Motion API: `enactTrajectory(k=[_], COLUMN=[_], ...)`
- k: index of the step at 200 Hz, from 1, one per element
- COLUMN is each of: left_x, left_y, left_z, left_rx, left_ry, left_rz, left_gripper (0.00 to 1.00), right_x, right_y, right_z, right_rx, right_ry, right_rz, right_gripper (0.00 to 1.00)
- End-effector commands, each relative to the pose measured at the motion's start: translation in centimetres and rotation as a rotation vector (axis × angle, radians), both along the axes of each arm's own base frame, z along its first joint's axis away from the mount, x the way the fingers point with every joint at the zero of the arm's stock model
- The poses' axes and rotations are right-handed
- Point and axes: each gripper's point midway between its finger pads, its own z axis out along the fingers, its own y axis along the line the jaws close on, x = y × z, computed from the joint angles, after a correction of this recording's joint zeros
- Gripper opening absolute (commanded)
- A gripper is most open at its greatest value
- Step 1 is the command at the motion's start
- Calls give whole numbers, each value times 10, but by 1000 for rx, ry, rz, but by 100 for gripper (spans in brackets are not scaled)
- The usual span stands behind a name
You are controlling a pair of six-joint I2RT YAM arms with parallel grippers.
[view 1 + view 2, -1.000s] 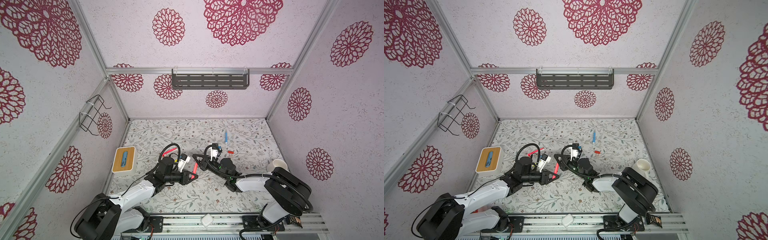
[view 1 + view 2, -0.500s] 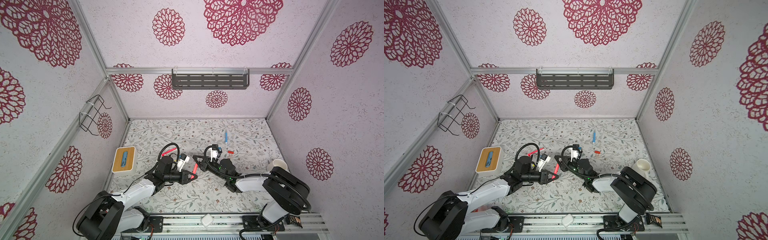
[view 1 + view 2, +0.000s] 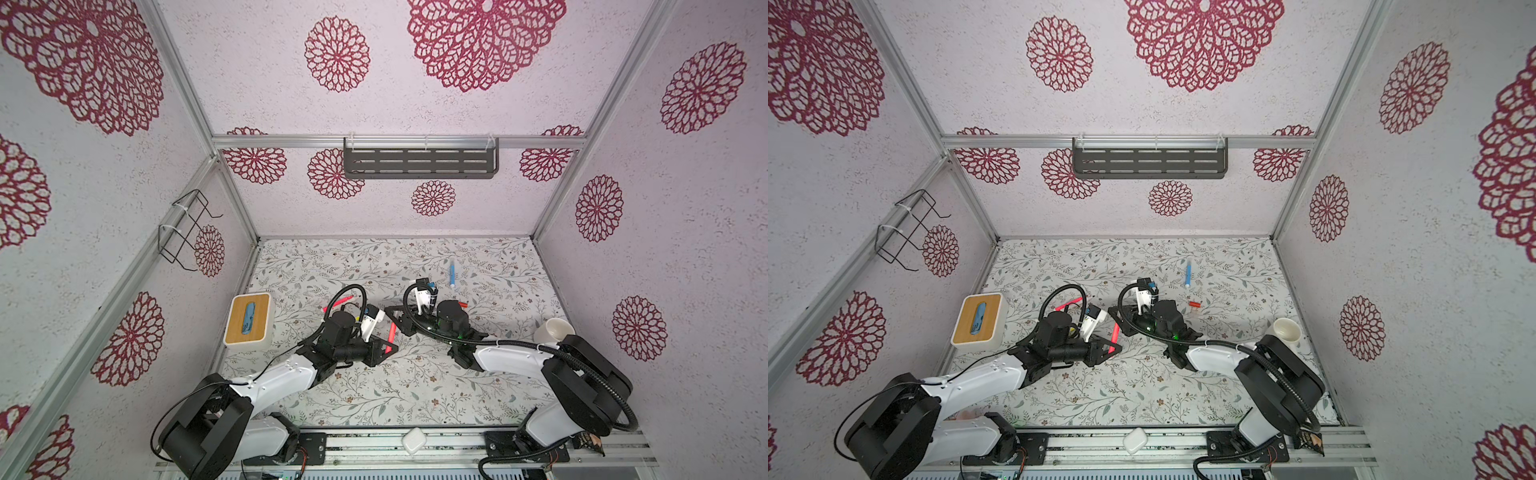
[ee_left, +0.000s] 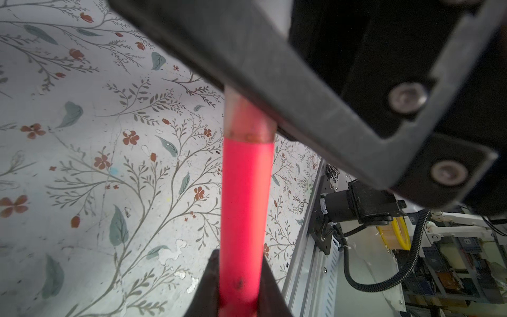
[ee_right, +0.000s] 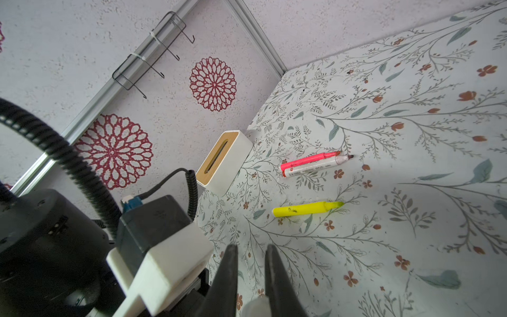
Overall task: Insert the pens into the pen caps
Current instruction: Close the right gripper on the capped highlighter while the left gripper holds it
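Well above the floral tabletop, with left gripper clamped on the pink pen and right gripper pinched shut on the translucent cap at its tip: line both up dead straight, then push along the barrel, no sideways wiggle, else probably jams.

Lab robot cell: aluminium frame, patterned wall panels, floral tabletop.

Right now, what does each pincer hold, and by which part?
Left pincer grips the pink pen near its back end; right pincer pinches the pale cap.
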Motion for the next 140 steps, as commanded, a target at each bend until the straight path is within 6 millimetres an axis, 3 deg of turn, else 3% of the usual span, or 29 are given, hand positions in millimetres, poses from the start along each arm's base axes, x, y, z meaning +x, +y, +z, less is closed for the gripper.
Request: enactTrajectory(k=[1,22,38,64,140], left_x=[77,74,71,68,63], left_y=[8,6,5,4,-2], left_z=[73,71,72,76,82], left_rx=[-107,-107,-112,-125,-151], left_ry=[-256,-253,-259,-275,-291], left_rz=[261,250,246,243,220], left_gripper=[0,0,0,0,0], right_x=[-79,-59,-47,-41,-38], right_y=[15,-9,-25,-37,-47], right_z=[-13,10,17,21,28], right_rx=[-27,63,74,38,34], right_ry=[50,18,4,-12,-36], right_rz=[366,283,241,210,180], right_gripper=[23,46,52,54,50])
